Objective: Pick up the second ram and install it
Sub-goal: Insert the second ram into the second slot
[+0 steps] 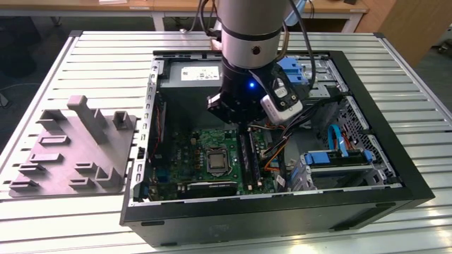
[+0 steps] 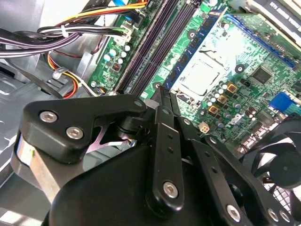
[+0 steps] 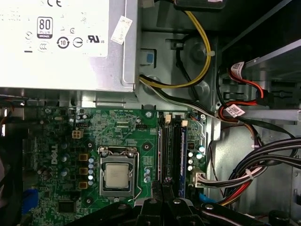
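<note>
The second ram (image 1: 246,153) appears as a long dark stick standing on edge in the slots of the green motherboard (image 1: 205,145), right of the CPU socket in the exterior view. In the first wrist view it is the dark strip (image 3: 167,150) among the slots. My gripper (image 1: 242,126) reaches down into the open computer case, with its tips at the far end of that stick. In both wrist views the black fingers (image 2: 162,122) lie pressed together, and the gripper (image 3: 162,186) hangs right over the slot row. I cannot tell whether the tips touch the ram.
A grey holder block (image 1: 78,148) lies on the slatted table at the exterior view's left of the case. Inside the case are the power supply (image 3: 66,42), the CPU socket (image 3: 116,175), bundled cables (image 2: 70,30), a fan (image 2: 282,165) and blue drive brackets (image 1: 339,156).
</note>
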`<state>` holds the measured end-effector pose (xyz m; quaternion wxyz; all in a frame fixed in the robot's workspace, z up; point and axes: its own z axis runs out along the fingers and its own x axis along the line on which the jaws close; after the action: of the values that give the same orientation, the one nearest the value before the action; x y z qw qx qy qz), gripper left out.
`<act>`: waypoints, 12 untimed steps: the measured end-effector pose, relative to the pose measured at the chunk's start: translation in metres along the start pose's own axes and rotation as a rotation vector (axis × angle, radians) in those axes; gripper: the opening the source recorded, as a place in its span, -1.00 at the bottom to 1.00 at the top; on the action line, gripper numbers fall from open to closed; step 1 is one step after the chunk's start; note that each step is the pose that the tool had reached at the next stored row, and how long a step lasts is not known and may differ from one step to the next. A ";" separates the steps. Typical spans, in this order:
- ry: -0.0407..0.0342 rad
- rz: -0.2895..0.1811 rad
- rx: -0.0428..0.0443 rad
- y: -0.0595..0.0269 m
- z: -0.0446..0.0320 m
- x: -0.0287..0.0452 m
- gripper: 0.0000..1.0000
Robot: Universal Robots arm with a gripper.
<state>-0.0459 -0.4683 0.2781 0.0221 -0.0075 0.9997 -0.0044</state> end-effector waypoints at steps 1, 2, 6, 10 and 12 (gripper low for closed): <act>0.0000 0.000 -0.0001 0.0000 0.0007 -0.0006 -0.77; 0.0001 0.000 -0.0001 0.0000 0.0014 -0.0014 -0.77; 0.0002 0.000 -0.0002 0.0004 0.0040 -0.0030 -0.77; 0.0001 0.000 -0.0004 0.0004 0.0044 -0.0032 -0.77; 0.0001 0.000 -0.0004 0.0004 0.0044 -0.0032 -0.77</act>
<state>-0.0425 -0.4678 0.2738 0.0220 -0.0075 0.9997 -0.0042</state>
